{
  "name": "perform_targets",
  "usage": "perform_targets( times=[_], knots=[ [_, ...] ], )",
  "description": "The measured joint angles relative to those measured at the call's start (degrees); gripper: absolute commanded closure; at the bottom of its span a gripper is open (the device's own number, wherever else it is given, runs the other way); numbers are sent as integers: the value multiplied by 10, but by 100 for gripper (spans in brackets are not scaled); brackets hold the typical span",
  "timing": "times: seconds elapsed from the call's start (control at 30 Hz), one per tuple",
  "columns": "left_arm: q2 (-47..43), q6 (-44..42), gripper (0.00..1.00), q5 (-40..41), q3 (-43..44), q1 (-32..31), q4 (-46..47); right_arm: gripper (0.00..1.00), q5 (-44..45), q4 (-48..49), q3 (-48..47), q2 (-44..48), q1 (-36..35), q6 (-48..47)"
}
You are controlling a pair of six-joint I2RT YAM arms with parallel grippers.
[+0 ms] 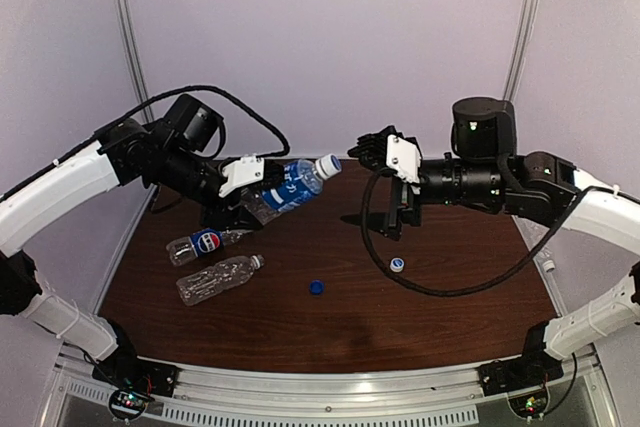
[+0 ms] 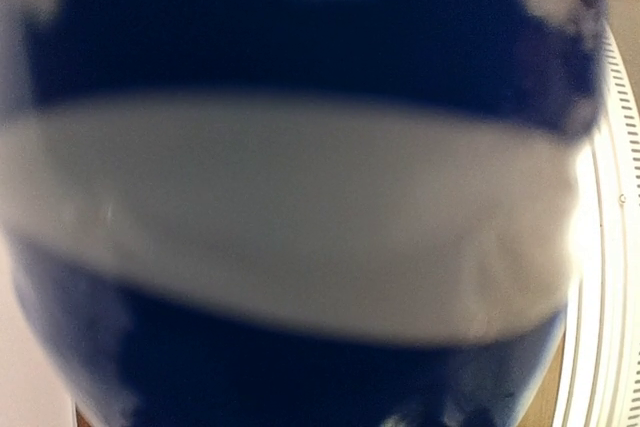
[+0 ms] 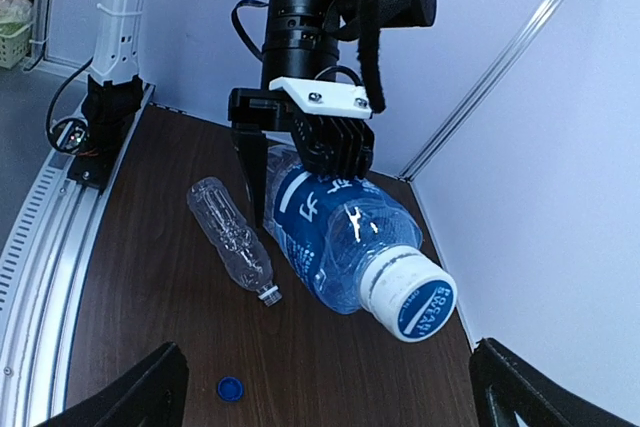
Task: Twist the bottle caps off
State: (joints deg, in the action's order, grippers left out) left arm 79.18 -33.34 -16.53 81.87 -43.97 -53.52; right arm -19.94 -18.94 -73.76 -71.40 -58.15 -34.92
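My left gripper is shut on a blue-labelled bottle and holds it tilted above the table, its white cap pointing right. My right gripper is open, a short way right of that cap and level with it. In the right wrist view the held bottle and its blue-printed cap lie between my open fingers. The label fills the left wrist view, blurred. A Pepsi bottle and an unlabelled, uncapped bottle lie on the table. A dark blue cap and a white cap lie loose.
The brown table has a metal rail along its near edge. White walls and corner posts close the back and sides. The right arm's black cable loops low over the table's right part.
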Motion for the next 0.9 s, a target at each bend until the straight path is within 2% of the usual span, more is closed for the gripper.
perform_targets(
  times=[0.27, 0.57, 0.9],
  knots=[
    [-3, 15, 60, 0, -6, 26, 5, 0, 28, 89, 53, 61, 1, 99],
    [-5, 18, 60, 6, -10, 49, 6, 0, 61, 106, 42, 16, 31, 201],
    [16, 18, 60, 37, 1, 49, 7, 0, -2, 113, 39, 0, 118, 287]
  ],
)
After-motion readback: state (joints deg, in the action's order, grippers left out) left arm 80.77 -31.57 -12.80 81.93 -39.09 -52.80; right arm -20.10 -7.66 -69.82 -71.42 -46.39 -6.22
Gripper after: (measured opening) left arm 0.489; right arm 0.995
